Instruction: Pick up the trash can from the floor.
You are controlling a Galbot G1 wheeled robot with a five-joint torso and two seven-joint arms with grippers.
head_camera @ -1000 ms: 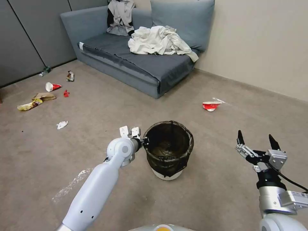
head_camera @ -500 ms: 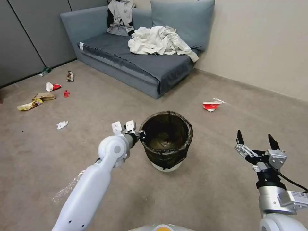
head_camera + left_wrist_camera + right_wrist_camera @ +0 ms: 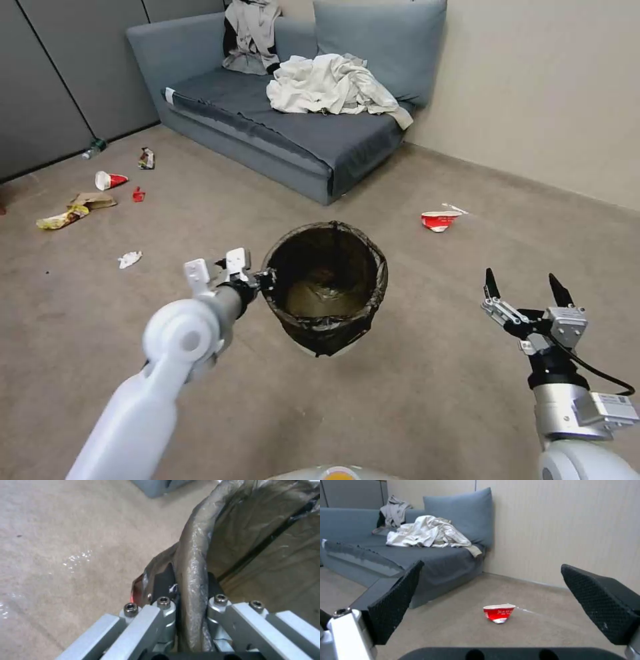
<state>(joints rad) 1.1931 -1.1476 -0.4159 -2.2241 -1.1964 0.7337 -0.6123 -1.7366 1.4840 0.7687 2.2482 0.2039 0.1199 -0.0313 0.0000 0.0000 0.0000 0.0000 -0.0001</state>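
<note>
Carpet (image 3: pixel 413 400), beige-grey and short-piled, covers the floor in front of the robot, with faint whitish tape marks near the left arm. The trash can (image 3: pixel 325 287) hangs in the air above it, tilted so that its mouth faces the head camera, its dark bag stretched over the rim and a little white base showing underneath. The left gripper (image 3: pixel 261 278) is clamped on the near-left part of that rim; in the left wrist view the left gripper (image 3: pixel 190 585) has one dark finger on each side of the bag-covered rim (image 3: pixel 193 562), pinching it tight. The right gripper (image 3: pixel 523 288) is held up off the floor at the right side, well apart from the can, its two black fingers spread wide and holding nothing. Between those fingers, the right wrist view looks at a crushed red-and-white cup (image 3: pixel 499 613) lying on the carpet near the wall. A grey sofa (image 3: pixel 267 127) stands at the far edge of the floor against the wall, with pale clothes (image 3: pixel 330 83) heaped on its seat. Scraps of litter (image 3: pixel 93 197) lie scattered near the far-left corner.
</note>
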